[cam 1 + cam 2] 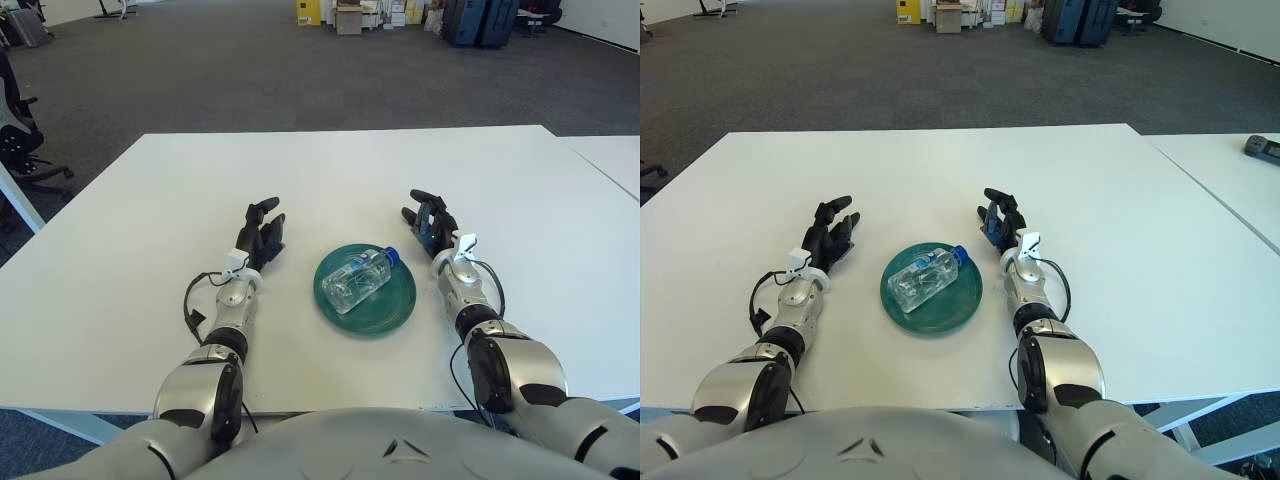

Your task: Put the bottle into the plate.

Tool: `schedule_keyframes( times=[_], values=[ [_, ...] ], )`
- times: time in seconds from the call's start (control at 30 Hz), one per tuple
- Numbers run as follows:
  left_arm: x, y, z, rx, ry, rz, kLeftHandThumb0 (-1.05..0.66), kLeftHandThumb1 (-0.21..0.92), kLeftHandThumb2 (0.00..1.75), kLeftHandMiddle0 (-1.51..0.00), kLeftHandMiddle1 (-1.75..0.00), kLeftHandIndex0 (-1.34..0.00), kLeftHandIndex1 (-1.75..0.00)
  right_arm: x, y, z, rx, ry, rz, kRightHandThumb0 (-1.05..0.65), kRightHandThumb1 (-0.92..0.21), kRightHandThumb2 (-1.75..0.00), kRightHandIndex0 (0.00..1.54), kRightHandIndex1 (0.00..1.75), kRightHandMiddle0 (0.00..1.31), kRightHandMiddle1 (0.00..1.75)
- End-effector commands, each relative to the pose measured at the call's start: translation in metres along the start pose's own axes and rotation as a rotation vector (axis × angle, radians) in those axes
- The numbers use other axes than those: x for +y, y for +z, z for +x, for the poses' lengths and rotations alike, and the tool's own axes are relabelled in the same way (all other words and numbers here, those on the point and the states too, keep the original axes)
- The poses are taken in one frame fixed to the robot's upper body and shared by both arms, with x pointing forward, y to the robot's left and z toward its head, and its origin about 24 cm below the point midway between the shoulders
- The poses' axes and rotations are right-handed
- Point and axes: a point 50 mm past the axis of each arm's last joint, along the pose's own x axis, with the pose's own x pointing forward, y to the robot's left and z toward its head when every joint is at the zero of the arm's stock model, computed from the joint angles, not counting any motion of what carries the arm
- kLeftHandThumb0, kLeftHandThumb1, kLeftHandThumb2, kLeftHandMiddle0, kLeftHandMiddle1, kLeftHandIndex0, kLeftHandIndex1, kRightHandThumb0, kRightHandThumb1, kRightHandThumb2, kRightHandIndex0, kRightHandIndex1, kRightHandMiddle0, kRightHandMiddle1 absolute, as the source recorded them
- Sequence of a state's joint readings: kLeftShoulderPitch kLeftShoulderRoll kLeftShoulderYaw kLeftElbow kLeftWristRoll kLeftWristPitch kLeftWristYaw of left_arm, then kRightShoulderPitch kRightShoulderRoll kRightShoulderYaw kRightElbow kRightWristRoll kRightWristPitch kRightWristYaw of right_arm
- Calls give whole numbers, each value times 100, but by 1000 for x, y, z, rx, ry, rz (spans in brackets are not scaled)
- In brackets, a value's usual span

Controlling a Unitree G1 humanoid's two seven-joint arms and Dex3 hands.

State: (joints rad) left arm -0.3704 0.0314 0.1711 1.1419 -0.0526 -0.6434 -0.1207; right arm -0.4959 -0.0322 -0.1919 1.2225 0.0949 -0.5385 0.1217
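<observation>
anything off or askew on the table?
Nothing stands out. The bottle lies on its side inside the green plate, cap on, no spill visible. The left hand and right hand flank the plate, holding nothing.

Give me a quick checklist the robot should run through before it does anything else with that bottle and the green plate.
1. Bottle inside the plate: ok, it lies on its side, blue cap toward the far right rim.
2. Bottle free of both hands: ok, neither touches it.
3. Right hand clear of the plate: ok, it shows just right of the rim, fingers relaxed and holding nothing.
4. Left hand out of the way: ok, it shows left of the plate, open.
5. Bottle settled and not about to roll: ok, it stays in place on the plate.
6. Plate well in from the table edge: ok.
</observation>
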Motion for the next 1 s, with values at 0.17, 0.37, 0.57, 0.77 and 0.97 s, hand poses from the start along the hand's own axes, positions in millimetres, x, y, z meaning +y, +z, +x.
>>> schedule_keyframes(
  times=[0.17, 0.37, 0.57, 0.77, 0.97],
  values=[
    [4, -12, -8, 68, 3, -17, -72, 92, 75, -50, -24, 0, -96, -3, -37, -22, 155, -36, 26, -75, -92, -95, 44, 7, 0, 86],
    [3, -12, -7, 66, -2, -19, -72, 92, 73, -49, -24, 0, -95, -4, -37, -23, 150, -42, 21, -74, -92, -95, 44, 7, 0, 84],
    [4, -11, -7, 67, -6, -12, -73, 92, 73, -49, -24, 0, -95, -5, -38, -24, 143, -53, 21, -74, -92, -96, 44, 7, 0, 84],
    [4, -11, -7, 70, 0, -8, -73, 92, 72, -49, -24, 0, -95, -6, -38, -26, 134, -66, 28, -73, -92, -95, 46, 7, 0, 87],
    [4, -10, -6, 67, -1, -10, -72, 92, 71, -49, -25, 0, -96, -7, -38, -27, 125, -76, 32, -73, -92, -95, 48, 8, 0, 89]
  ],
)
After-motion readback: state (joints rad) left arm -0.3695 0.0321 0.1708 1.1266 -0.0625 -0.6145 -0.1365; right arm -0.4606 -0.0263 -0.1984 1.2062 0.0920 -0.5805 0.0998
